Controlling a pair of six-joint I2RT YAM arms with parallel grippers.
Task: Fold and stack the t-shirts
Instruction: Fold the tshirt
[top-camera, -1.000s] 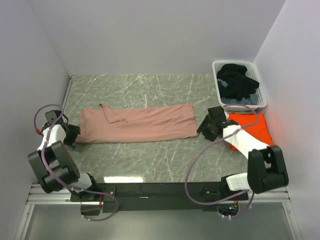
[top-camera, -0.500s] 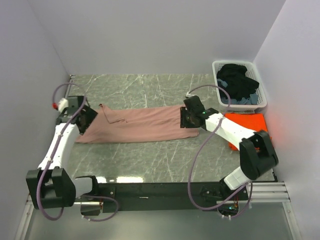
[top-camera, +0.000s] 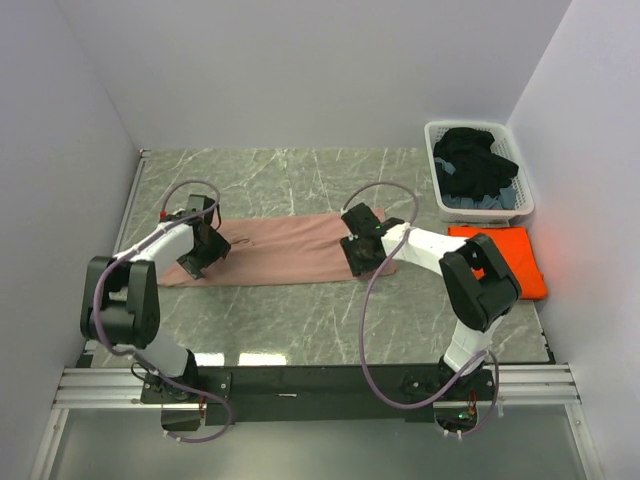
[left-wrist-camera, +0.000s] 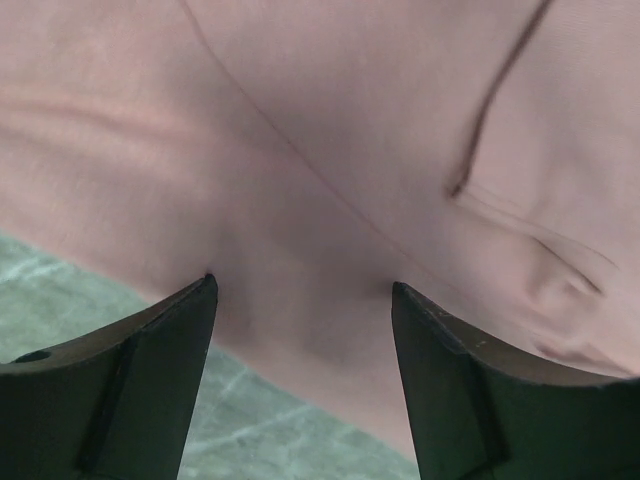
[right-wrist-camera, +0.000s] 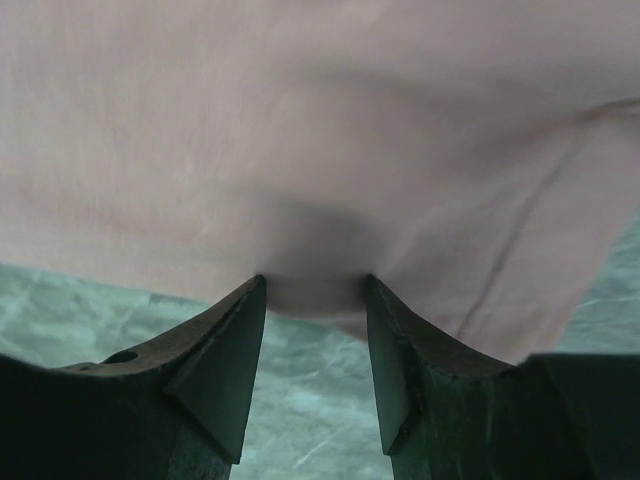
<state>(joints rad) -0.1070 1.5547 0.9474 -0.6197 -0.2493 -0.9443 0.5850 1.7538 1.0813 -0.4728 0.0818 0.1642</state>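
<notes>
Your left fingers (left-wrist-camera: 160, 350), spread wide, and right fingers (right-wrist-camera: 225, 350), parted more narrowly, each stand over one end of the pink tee (top-camera: 285, 250), its long axis running between them.

**A:** The pink tee (top-camera: 290, 250) is showing up as plain dusty pink all over. The orange tee (top-camera: 525, 262) is glowing bright solid orange.

**B:** Yep. The table (top-camera: 300, 180) is looking like grey-green marble with white veins running through it. The basket (top-camera: 488, 214) is reading white, and the laundry (top-camera: 470, 160) inside is looking black with some blue-grey peeking out.
</notes>
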